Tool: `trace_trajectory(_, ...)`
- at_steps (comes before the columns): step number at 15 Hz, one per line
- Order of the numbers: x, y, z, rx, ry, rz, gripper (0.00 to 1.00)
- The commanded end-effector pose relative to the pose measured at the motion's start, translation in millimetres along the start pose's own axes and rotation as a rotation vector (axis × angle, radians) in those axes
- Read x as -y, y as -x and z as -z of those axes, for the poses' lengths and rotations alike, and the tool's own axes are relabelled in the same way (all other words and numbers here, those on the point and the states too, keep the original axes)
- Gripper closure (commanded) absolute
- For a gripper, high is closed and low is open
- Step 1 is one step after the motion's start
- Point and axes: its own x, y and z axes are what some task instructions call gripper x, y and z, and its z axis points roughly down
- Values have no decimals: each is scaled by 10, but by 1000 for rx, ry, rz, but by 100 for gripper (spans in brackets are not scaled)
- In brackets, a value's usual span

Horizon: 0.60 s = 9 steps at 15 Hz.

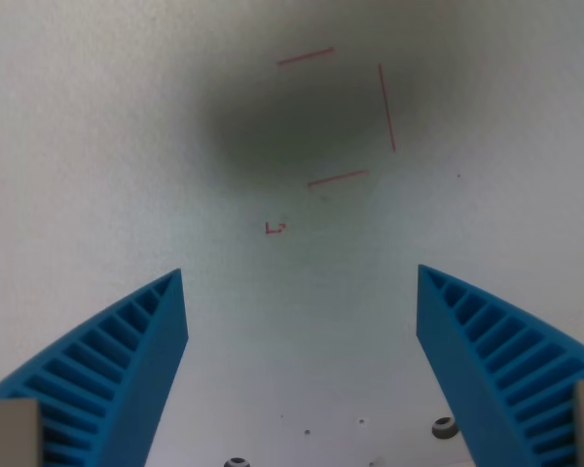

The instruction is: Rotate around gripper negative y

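At the bottom edge of the wrist view, 2 small dark round holes or fasteners (444, 426) show in the white surface (88, 146), one near the lower right finger and another cut off at the frame's lower border; a few tiny specks lie close by. Just above these, the gripper (302, 277) stands wide apart with nothing between its jaws. Its 2 blue ribbed fingers (127, 360) rise from the lower corners, one at the wrist view's left and one at the wrist view's right, each tapering to a tip that points up and inward. Pale grey blocks sit at the base of each finger in the extreme corners. The gap between the tips holds only bare surface.

Beyond the tips, near the middle of the picture, lies a tiny red mark (275, 228), shaped like a small bracket; its exact form is too small to tell. Farther on, 3 thin red lines (386, 107) are drawn on the surface: 2 short, slightly slanted strokes, one above the other, and 1 longer, nearly upright stroke at their right, together outlining 3 sides of a box open toward the wrist view's left. A soft dark shadow (292, 122) covers the area inside and around these lines.
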Motion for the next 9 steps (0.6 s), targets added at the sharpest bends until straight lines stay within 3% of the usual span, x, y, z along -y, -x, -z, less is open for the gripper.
trace_trajectory(1,-1,-2,16,8,-1,0,0)
trace_trajectory(9,-1,-2,16,102,-1,0,0)
